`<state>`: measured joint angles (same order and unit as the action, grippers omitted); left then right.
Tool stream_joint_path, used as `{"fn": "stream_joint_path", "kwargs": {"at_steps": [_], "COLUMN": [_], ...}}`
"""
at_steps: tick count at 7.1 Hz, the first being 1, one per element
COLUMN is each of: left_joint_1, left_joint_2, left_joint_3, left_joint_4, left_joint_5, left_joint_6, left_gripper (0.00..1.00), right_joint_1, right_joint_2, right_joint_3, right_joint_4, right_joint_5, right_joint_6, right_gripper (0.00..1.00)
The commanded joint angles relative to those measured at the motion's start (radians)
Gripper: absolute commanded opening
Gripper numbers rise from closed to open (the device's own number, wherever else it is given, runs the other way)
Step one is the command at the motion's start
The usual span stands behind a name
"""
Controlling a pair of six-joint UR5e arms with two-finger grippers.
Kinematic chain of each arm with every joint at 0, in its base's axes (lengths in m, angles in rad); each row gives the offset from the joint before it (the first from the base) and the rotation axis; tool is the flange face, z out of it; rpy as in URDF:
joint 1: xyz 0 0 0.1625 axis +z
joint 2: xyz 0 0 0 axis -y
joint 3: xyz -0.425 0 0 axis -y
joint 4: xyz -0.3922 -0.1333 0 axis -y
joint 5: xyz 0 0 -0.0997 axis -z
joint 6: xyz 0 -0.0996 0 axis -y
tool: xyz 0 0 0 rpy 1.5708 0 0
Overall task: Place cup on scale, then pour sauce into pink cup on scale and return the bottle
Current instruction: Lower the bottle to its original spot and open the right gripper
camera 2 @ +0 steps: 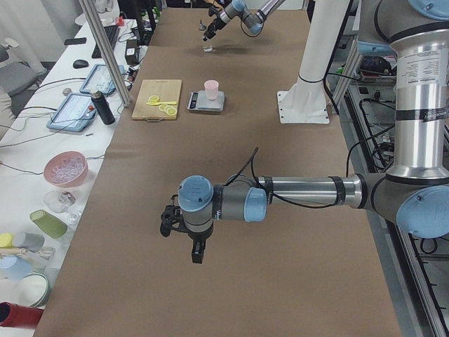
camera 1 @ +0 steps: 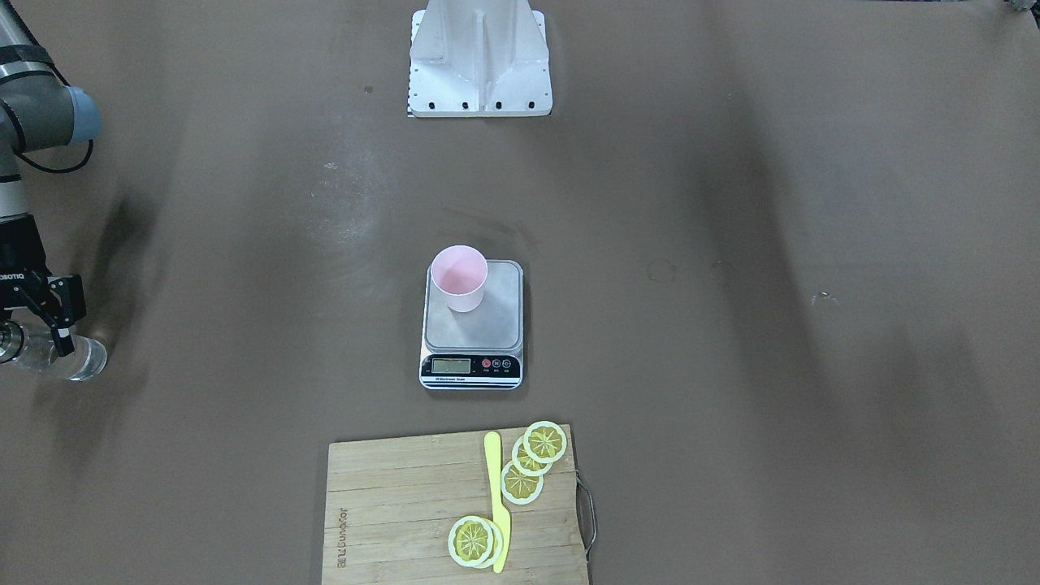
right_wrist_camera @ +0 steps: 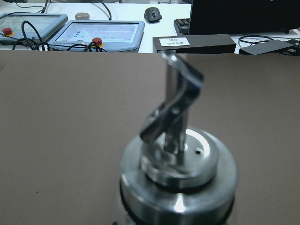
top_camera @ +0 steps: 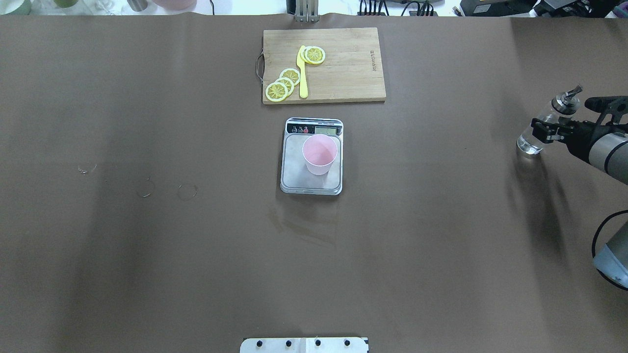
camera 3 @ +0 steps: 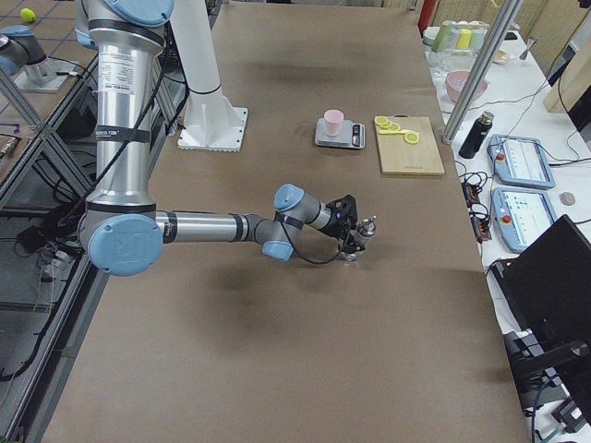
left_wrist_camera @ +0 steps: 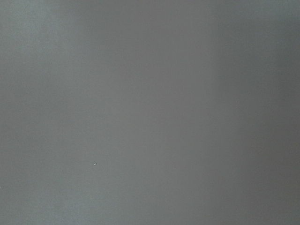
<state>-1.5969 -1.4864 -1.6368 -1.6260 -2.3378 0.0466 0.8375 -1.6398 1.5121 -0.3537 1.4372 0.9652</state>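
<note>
The pale pink cup (camera 1: pixel 459 280) (top_camera: pixel 320 154) stands upright on the scale's grey platform (camera 1: pixel 487 329) (top_camera: pixel 294 174) at mid-table. The clear bottle (top_camera: pixel 529 141) (camera 1: pixel 85 361) stands on the table at my far right, with colourless sauce inside. My right gripper (top_camera: pixel 543 130) reaches in level from the side and is opening around the bottle's body. The right wrist view is filled by the bottle's steel cap and spout (right_wrist_camera: pixel 178 164). My left gripper (camera 2: pixel 181 239) shows only in the exterior left view, well above bare table; I cannot tell its state. The left wrist view shows only blurred table.
A wooden cutting board (top_camera: pixel 348 68) (camera 1: pixel 406 504) lies beyond the scale, with lemon slices (top_camera: pixel 283 83) and a yellow knife (top_camera: pixel 302 73) on it. The white robot base (camera 1: pixel 479 65) stands at the near edge. Bowls, cups and tablets sit on side benches off the table.
</note>
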Motion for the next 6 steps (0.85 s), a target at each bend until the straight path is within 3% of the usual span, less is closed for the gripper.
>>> {"fn": "stream_joint_path", "kwargs": {"at_steps": [1,6], "left_joint_1": [0.0,0.0], "left_joint_2": [0.0,0.003], "left_joint_3": [0.0,0.0], "left_joint_4": [0.0,0.0], "left_joint_5": [0.0,0.0], "left_joint_6": [-0.001,-0.001], "left_gripper": [0.98,0.98], "right_joint_1": [0.0,-0.003], "right_joint_2": [0.021,0.003], "right_joint_3": [0.0,0.013], "right_joint_4": [-0.011,-0.008], "right_joint_5": [-0.001,-0.003], "right_joint_6": [0.007,0.018], "right_gripper": [0.99,1.0]}}
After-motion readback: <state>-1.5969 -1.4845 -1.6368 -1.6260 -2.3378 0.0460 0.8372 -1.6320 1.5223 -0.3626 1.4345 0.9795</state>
